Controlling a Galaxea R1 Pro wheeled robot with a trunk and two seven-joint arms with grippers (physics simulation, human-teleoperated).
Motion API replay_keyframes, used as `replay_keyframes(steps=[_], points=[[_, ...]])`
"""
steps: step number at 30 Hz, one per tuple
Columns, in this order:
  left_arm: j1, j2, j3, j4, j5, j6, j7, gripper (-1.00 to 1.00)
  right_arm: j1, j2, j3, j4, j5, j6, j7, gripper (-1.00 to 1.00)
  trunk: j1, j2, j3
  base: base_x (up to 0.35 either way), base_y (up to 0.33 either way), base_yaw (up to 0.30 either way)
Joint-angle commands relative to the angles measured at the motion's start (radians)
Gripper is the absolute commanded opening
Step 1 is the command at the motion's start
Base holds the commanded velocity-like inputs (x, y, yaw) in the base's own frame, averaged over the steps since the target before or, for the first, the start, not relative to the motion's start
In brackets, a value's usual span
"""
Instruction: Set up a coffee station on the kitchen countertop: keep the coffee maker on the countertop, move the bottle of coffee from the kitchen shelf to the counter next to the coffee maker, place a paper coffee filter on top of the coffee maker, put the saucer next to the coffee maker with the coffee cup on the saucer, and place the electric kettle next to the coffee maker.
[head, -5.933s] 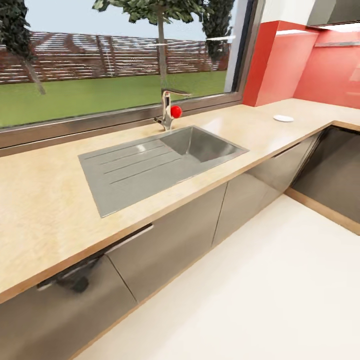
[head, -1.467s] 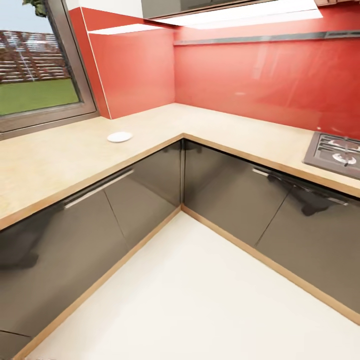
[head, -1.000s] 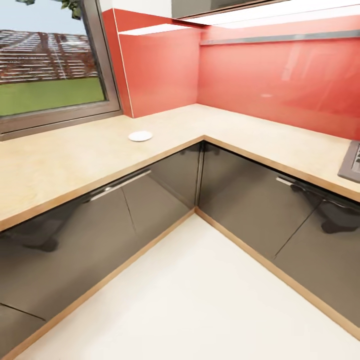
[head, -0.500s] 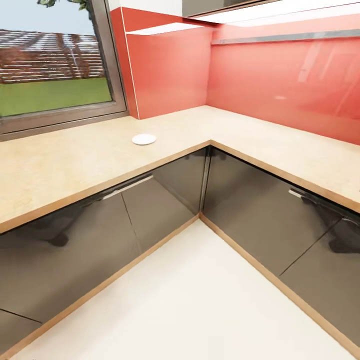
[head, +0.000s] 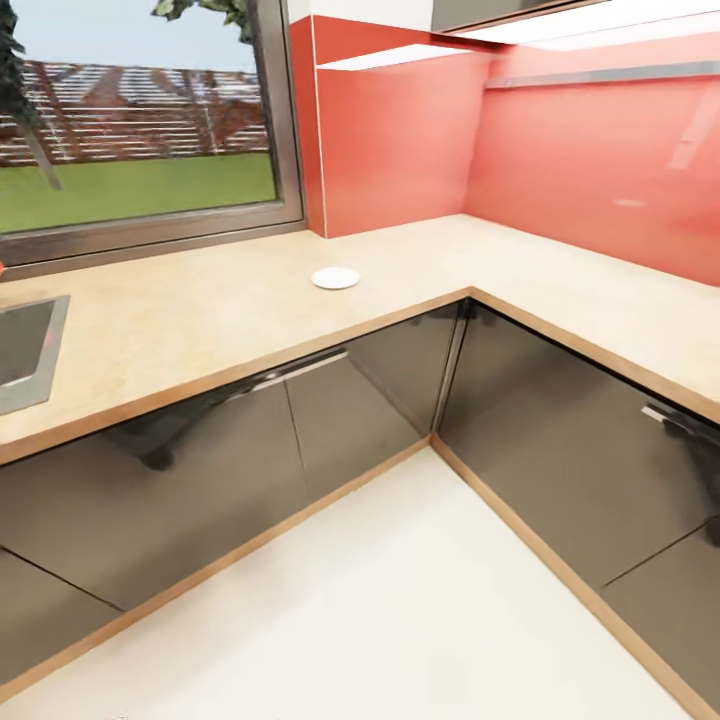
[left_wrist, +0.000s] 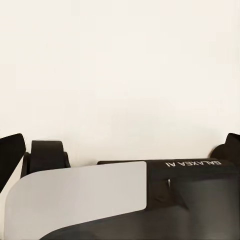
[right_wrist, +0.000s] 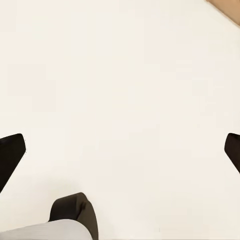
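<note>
The saucer (head: 335, 278), a small flat white plate, lies alone on the light wood-grain kitchen countertop (head: 200, 310), near the red wall below the window corner. The worktop bends in an L towards the right. The coffee maker, bottle of coffee, paper coffee filter, coffee cup and electric kettle are out of view. In the left wrist view my left gripper (left_wrist: 120, 150) hangs open over the pale floor, above the robot's own dark base. My right gripper (right_wrist: 120, 150) is open too, with nothing between its black fingertips (right_wrist: 11, 152).
Glossy grey cabinet fronts (head: 360, 400) run under both legs of the worktop and meet at an inner corner. A steel sink (head: 22, 350) edge shows at the far left. Cream floor (head: 400, 600) spreads in front. A red backsplash (head: 580, 150) and a window (head: 130, 130) stand behind.
The whole head view has swung left: the saucer and cabinet corner sit further right in the picture and the sink's edge has come in. That is camera motion; nothing on the counter moved.
</note>
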Motion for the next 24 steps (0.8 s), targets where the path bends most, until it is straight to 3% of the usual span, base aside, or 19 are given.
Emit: replay_keyframes(steps=[1, 7, 13, 24], points=[[-0.001, 0.000, -0.009, 0.001, 0.005, -0.006, -0.002, 1.00, 0.000, 0.001, -0.005, -0.001, 0.009, -0.004, 0.005, 1.00, 0.000, 0.000, -0.001, 0.001, -0.006, 0.274], [-0.001, 0.000, -0.010, 0.000, 0.005, -0.006, -0.001, 1.00, 0.000, 0.001, -0.005, -0.001, 0.009, -0.004, 0.007, 1.00, 0.000, 0.000, -0.001, 0.000, -0.145, 0.222], [-0.001, 0.000, -0.010, 0.000, 0.005, -0.006, -0.001, 1.00, 0.000, 0.001, -0.005, 0.001, 0.009, -0.004, 0.007, 1.00, 0.000, 0.000, -0.001, 0.000, -0.276, 0.136], [-0.001, 0.000, -0.010, 0.001, 0.005, -0.006, -0.001, 1.00, 0.000, 0.002, -0.003, 0.001, 0.009, -0.004, 0.006, 1.00, 0.000, 0.000, -0.001, 0.000, -0.297, 0.260]])
